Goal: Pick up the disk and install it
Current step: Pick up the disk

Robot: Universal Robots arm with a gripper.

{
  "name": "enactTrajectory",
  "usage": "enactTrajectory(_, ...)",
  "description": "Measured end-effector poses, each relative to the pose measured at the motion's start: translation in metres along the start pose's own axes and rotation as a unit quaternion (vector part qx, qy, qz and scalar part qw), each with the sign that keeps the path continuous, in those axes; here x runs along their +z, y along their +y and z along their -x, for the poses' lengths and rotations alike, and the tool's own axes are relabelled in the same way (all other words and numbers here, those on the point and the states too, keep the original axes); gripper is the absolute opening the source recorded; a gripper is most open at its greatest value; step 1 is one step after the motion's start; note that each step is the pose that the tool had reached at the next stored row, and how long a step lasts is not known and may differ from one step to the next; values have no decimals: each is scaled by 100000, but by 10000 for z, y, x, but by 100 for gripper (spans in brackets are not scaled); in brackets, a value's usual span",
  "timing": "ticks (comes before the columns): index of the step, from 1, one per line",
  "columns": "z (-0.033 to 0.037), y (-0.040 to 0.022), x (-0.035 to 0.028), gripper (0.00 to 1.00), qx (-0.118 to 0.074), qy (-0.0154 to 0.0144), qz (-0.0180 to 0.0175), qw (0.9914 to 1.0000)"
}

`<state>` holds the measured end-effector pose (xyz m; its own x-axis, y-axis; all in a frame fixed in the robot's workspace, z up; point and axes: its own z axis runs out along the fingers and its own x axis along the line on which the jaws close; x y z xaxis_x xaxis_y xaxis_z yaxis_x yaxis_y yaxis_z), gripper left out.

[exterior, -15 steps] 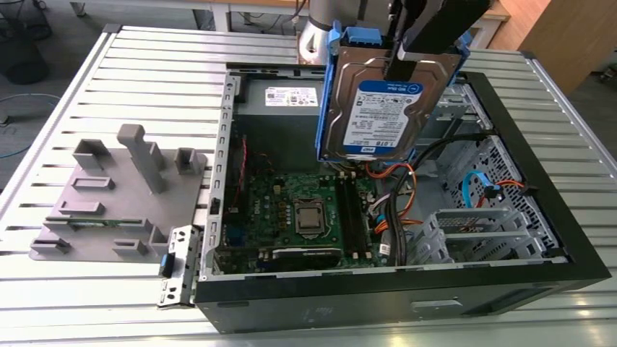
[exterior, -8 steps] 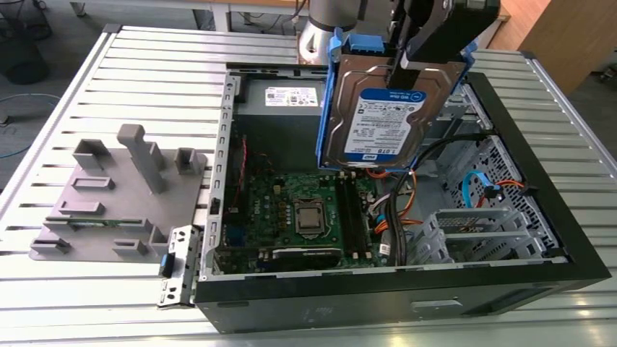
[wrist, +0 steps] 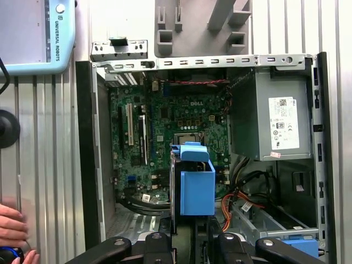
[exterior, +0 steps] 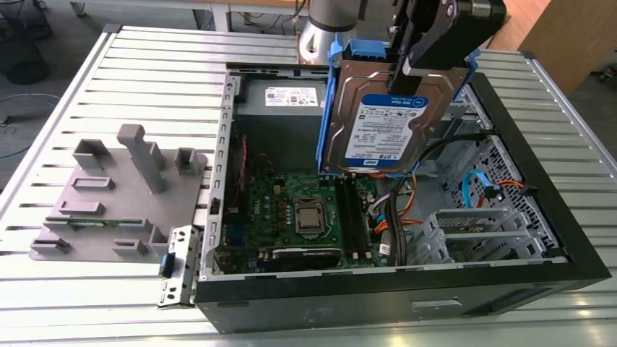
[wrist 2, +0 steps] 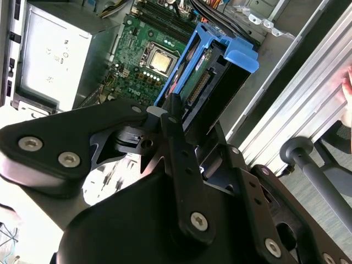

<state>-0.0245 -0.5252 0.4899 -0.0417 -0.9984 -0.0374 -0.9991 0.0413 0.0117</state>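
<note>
The gripper (exterior: 417, 76) pinches the disk (exterior: 386, 130) by its upper end, fingers closed tight on it, and holds it in the air, upright and slightly tilted, above the open computer case (exterior: 405, 296). The disk's label faces the exterior camera, and its blue bracket frames the edges. Beneath it lie the green circuit board (exterior: 289, 202) and bundled cables (exterior: 405, 210). In the first wrist view a grey power box (wrist: 258, 121) sits inside the case beside the board — and a person's hand (wrist: 12, 225) rests on the slatted table (wrist: 44, 165).

Upright disk (exterior: 386, 126) in the hand (exterior: 410, 76), over the computer case (exterior: 386, 298)
</note>
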Motion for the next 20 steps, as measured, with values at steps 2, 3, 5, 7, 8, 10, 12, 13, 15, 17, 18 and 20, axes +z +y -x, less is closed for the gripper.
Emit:
enactTrajectory(2, -1, 0, 0, 35, 0, -1, 0, 100000)
enactTrajectory(3, -1, 0, 0, 35, 0, -1, -1, 100000)
enactTrajectory(5, -1, 0, 0, 35, 0, -2, -1, 100000)
enactTrajectory(7, -2, 0, 0, 35, 1, 0, 0, 100000)
enactTrajectory(8, -2, 0, 0, 35, 1, -1, 1, 100000)
enactTrajectory(10, -10, -1, 0, 35, -9, -2, 1, 100000)
enactTrajectory(12, -24, -2, 1, 35, -34, -10, 0, 100000)
enactTrajectory(13, -35, -2, 3, 35, -57, -8, 1, 100000)
enactTrajectory(15, -54, -2, 8, 35, -106, -5, 4, 100000)
enactTrajectory(17, -68, -4, 20, 35, -213, -12, 5, 100000)
enactTrajectory(18, -74, -5, 25, 35, -271, -11, 6, 100000)
enactTrajectory(20, -82, -11, 40, 35, -449, -3, 15, 99999)
